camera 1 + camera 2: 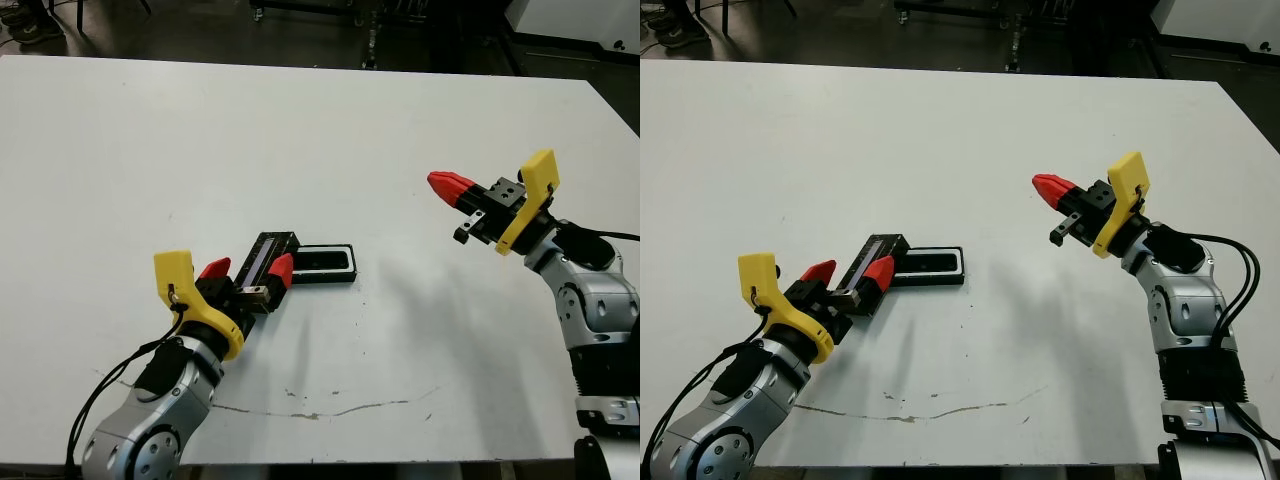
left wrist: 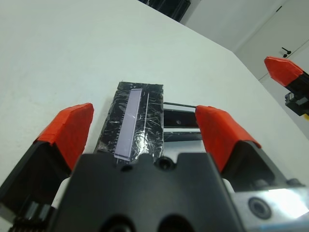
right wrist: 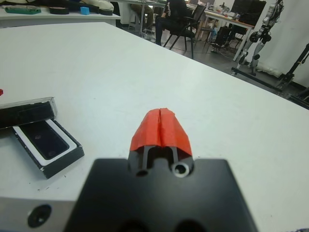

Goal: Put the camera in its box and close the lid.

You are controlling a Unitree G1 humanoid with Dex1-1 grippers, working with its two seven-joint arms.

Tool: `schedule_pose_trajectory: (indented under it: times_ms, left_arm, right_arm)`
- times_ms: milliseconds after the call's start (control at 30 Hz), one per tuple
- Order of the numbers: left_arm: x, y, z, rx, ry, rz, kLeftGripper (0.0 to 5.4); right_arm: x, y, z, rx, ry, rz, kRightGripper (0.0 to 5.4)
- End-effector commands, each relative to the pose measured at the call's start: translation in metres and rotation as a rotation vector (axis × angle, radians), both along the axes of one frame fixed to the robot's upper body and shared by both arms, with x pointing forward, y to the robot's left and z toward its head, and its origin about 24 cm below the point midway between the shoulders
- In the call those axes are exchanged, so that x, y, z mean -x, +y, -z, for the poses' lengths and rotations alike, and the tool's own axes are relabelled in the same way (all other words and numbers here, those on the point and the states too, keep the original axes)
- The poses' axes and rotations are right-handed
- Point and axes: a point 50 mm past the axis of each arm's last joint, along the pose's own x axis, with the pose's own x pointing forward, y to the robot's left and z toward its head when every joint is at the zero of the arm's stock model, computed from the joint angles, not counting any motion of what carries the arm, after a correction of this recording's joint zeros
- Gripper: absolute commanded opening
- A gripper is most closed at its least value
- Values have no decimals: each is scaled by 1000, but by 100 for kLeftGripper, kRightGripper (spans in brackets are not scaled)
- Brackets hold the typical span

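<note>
The lid [image 1: 268,255], a glossy black slab with a pale stripe, lies on the white table left of the middle. My left gripper [image 1: 248,268] is open, one red finger on each side of the lid's near end, with a gap on both sides in the left wrist view. The box [image 1: 325,279] lies right beside the lid's far end. Its white lining frames the camera [image 3: 46,140], which lies dark and flat inside it. My right gripper [image 1: 450,185] is shut on nothing, raised over the table well to the right of the box.
The table's front edge [image 1: 330,462] runs close behind my left arm, with a thin scratch mark [image 1: 320,410] before it. Beyond the far edge are dark floor, chairs and a seated person [image 3: 176,9].
</note>
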Motion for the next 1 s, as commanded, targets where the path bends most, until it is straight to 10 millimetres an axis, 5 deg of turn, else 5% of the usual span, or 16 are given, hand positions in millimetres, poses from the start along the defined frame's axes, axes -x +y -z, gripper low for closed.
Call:
schedule_pose_trajectory:
  times_ms: [33, 1000]
  left_arm:
    - [2, 4, 7, -30, 32, -14, 539]
    - [6, 5, 22, 81, 145, -10, 539]
  right_arm:
    - [2, -4, 3, 8, 7, 5, 0]
    - [5, -4, 4, -9, 23, -6, 0]
